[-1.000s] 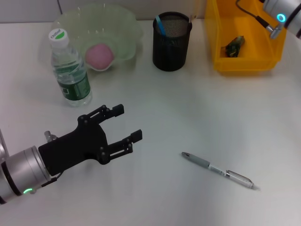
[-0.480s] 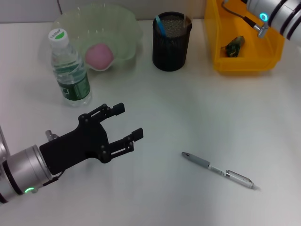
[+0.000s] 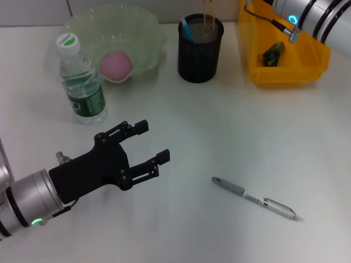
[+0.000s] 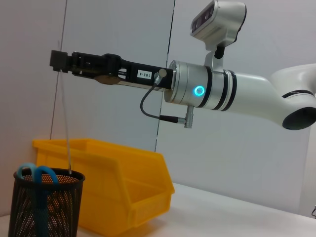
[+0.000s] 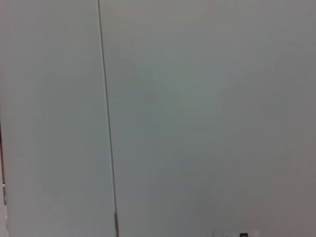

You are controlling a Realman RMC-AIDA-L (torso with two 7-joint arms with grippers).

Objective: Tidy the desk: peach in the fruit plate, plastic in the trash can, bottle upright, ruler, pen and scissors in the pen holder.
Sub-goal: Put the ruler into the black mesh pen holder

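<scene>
— While the left gripper hovers wide open at seven o'clock, what's risky?

— Farther off, the right gripper pinches a thin clear ruler above the black mesh pen holder at twelve o'clock — tilted, it could catch the rim.

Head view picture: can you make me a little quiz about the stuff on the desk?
1. True or false: the right end effector holds the ruler over the pen holder.
2. Where is the peach? A) on the bare table B) in the fruit plate C) in the yellow bin
3. Short answer: is the left end effector, above the table, open or shut?

Key: 1 true; 2 B; 3 open.
</scene>
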